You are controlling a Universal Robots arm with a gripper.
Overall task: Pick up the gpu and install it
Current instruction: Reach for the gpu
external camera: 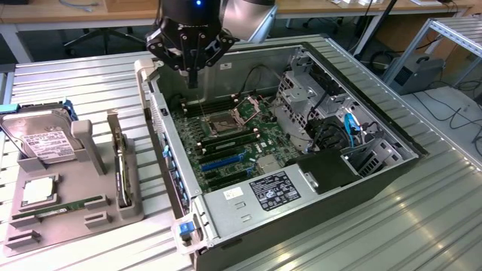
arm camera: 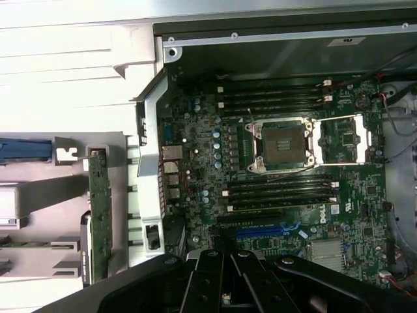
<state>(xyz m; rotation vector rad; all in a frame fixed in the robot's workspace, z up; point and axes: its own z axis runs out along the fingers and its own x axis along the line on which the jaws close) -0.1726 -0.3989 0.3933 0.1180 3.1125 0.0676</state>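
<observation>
The gpu (external camera: 119, 172) stands on edge in a slot of the grey holder (external camera: 68, 223) at the exterior view's left, outside the computer. From the wrist it appears as a thin brownish-green strip (arm camera: 99, 208) with a silvery end bracket. My gripper (external camera: 193, 76) hangs above the back corner of the open computer case (external camera: 331, 186), fingers pointing down and shut with nothing between them. In the wrist view the gripper (arm camera: 225, 287) sits over the motherboard (arm camera: 195, 143), near the blue expansion slot (arm camera: 260, 230). The gpu lies well apart from it, beyond the case wall.
The holder also carries a silver hard drive (external camera: 42, 144), a square processor (external camera: 38, 192) and a green memory stick (external camera: 60, 210). Inside the case are the open processor socket (external camera: 226, 119), blue slots (external camera: 222, 164), drive cages (external camera: 309, 96) and a power supply (external camera: 275, 192). Slatted metal table all around.
</observation>
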